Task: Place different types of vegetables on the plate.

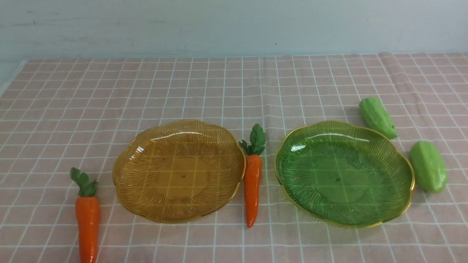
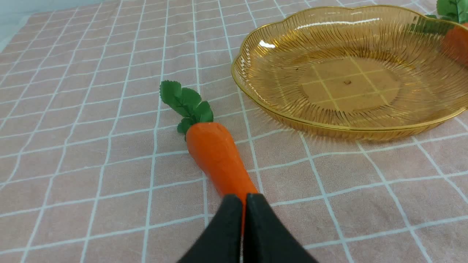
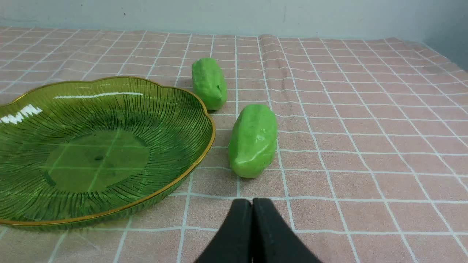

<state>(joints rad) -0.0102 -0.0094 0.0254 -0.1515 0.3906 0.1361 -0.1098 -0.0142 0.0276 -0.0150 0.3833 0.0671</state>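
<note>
Veg: left carrot (image 1: pixel 87 223) flat on counter (image 1: pixel 219 84), near amber plate (image 1: pixel 124 182), on its left, leaves toward wall. Middle carrot (image 1: pixel 252 182) between amber plate and green plate (image 1: pixel 289 171), just beside amber rim. Far gourd (image 1: pixel 377 117) and near gourd (image 1: pixel 428 166) right of green plate, apart from each other. Left fingers (image 2: pixel 228 226) pressed together, hiding left carrot's tip. Right fingers (image 3: pixel 239 226) pressed together, short of near gourd.
</note>
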